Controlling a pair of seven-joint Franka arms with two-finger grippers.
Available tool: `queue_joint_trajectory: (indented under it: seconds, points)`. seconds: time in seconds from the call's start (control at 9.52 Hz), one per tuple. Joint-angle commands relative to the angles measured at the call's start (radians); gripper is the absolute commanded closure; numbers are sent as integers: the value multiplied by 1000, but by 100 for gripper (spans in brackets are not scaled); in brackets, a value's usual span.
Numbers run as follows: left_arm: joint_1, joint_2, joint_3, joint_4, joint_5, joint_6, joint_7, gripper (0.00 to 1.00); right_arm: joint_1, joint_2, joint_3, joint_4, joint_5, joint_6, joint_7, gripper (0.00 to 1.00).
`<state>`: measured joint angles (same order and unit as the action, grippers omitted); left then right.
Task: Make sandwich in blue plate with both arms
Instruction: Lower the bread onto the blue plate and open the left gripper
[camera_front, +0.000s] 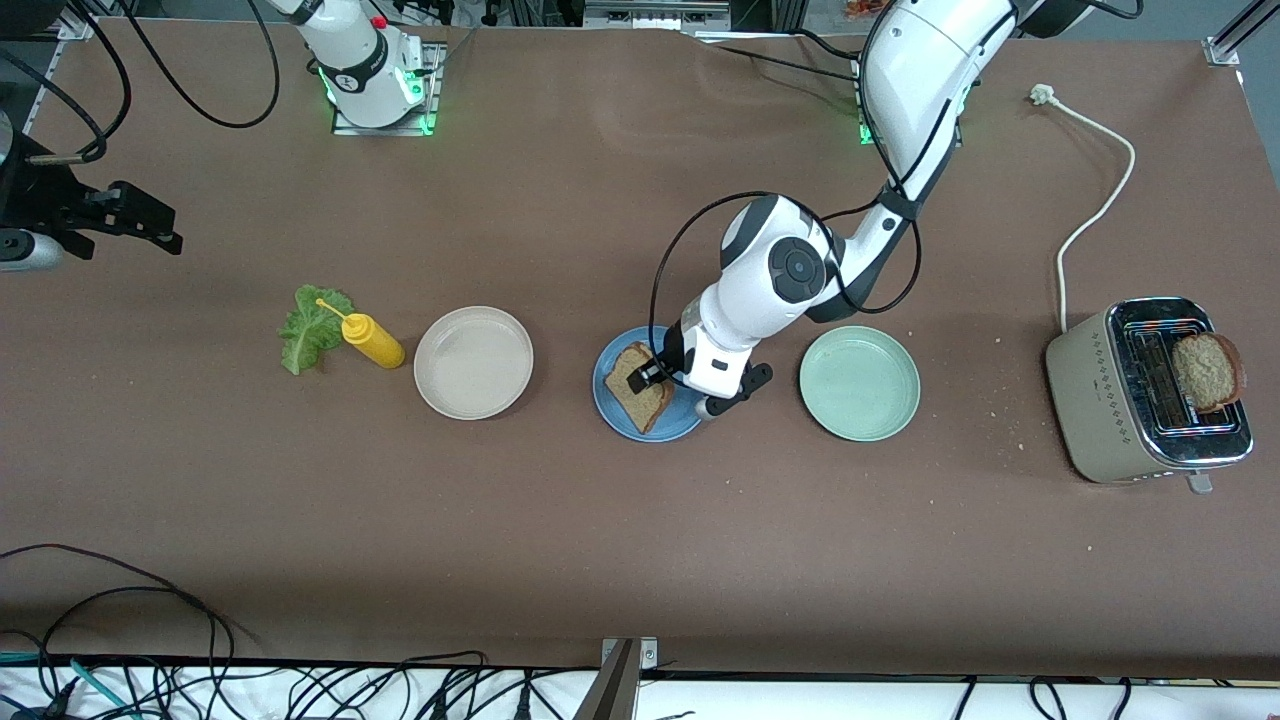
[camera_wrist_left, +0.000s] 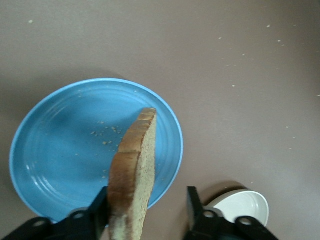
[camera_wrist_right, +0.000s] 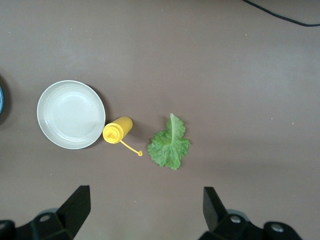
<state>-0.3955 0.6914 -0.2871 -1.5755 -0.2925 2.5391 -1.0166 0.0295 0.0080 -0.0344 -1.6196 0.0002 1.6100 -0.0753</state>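
A brown slice of toasted bread (camera_front: 640, 385) stands on edge, tilted, over the blue plate (camera_front: 615, 412) in the middle of the table. My left gripper (camera_front: 655, 372) is low over that plate. In the left wrist view the bread slice (camera_wrist_left: 132, 165) leans on one finger (camera_wrist_left: 97, 207) with a clear gap to the other, so my left gripper (camera_wrist_left: 147, 200) is open above the blue plate (camera_wrist_left: 65, 145). A second bread slice (camera_front: 1207, 370) sticks out of the toaster. The green lettuce leaf (camera_front: 312, 328) (camera_wrist_right: 170, 145) lies flat toward the right arm's end. My right gripper (camera_front: 160, 225) (camera_wrist_right: 145, 205) hangs open and empty, high above it.
A yellow squeeze bottle (camera_front: 372, 340) (camera_wrist_right: 117, 130) lies between the lettuce and a beige-white plate (camera_front: 473, 362) (camera_wrist_right: 71, 114). A pale green plate (camera_front: 859, 382) sits beside the blue one. The toaster (camera_front: 1110, 400) and its white cord (camera_front: 1095, 210) are at the left arm's end.
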Motion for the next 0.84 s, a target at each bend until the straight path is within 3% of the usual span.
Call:
queue_joint_trajectory:
  seconds: [0.0,0.53,0.74]
  points:
    - [-6,-3,34,3,-16,-109,0,2,0,-11,2,-6,9,-5,12,0]
    - [3,-21,66,12,67,-342,-4,0,0,-11,2,-6,9,-5,12,0]
    - [68,-93,78,15,79,-474,4,0,-2,-11,2,-6,9,-5,12,0]
